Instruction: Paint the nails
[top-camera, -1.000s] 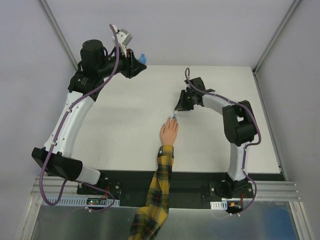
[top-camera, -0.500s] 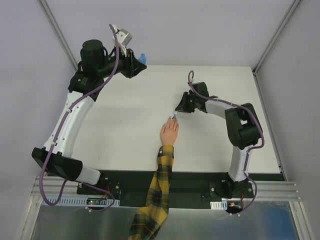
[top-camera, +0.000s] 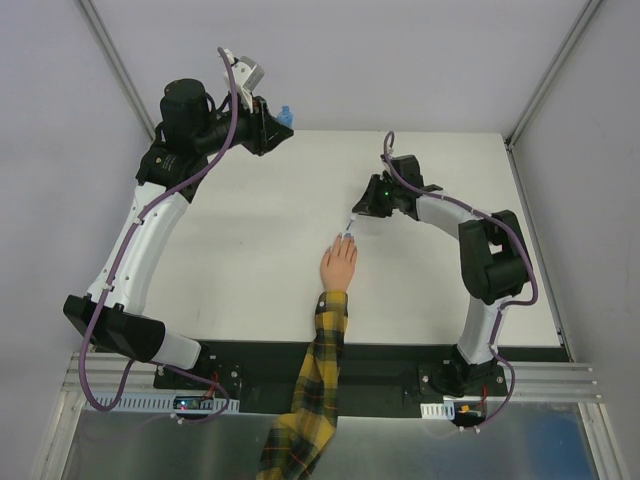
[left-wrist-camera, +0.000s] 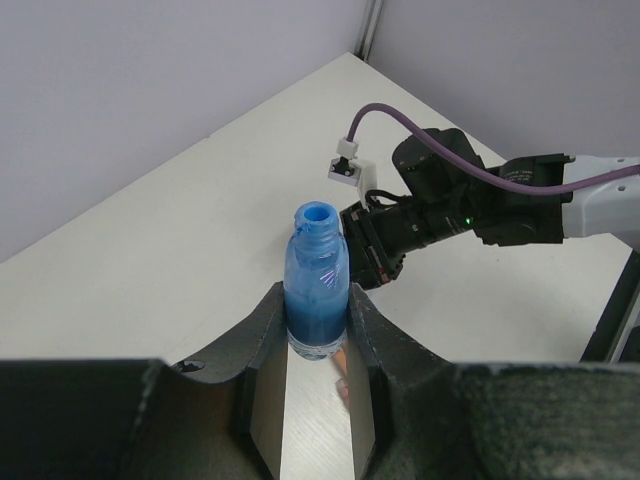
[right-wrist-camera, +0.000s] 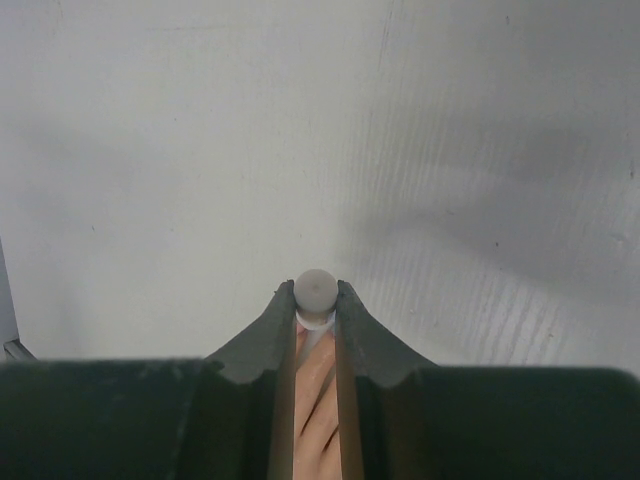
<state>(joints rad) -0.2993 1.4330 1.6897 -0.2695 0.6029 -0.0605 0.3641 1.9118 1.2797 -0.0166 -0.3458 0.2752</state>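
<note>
A small peach hand (top-camera: 338, 266) with a yellow-black plaid sleeve (top-camera: 315, 375) lies flat on the white table, fingers pointing away. Its nails are too small to make out; a light blue speck shows at the fingertips (top-camera: 346, 236). My right gripper (top-camera: 362, 214) is shut on the white cap (right-wrist-camera: 315, 291) of the brush, whose tip reaches down to those fingertips. The hand's fingers (right-wrist-camera: 317, 400) show between my right jaws. My left gripper (top-camera: 273, 122) is shut on the open blue bottle (left-wrist-camera: 317, 283), held upright and raised at the far left edge; the bottle also shows in the top view (top-camera: 285, 114).
The white table (top-camera: 250, 250) is bounded by grey walls and metal frame posts (top-camera: 552, 75). The right arm's forearm and purple cable (left-wrist-camera: 470, 195) show in the left wrist view. A black strip (top-camera: 400, 355) runs along the table's near edge.
My right arm's wrist and elbow have swung to the right, the elbow also a little toward the table's near edge, while the brush tip stays at the fingertips. The left arm and the bottle have not moved.
</note>
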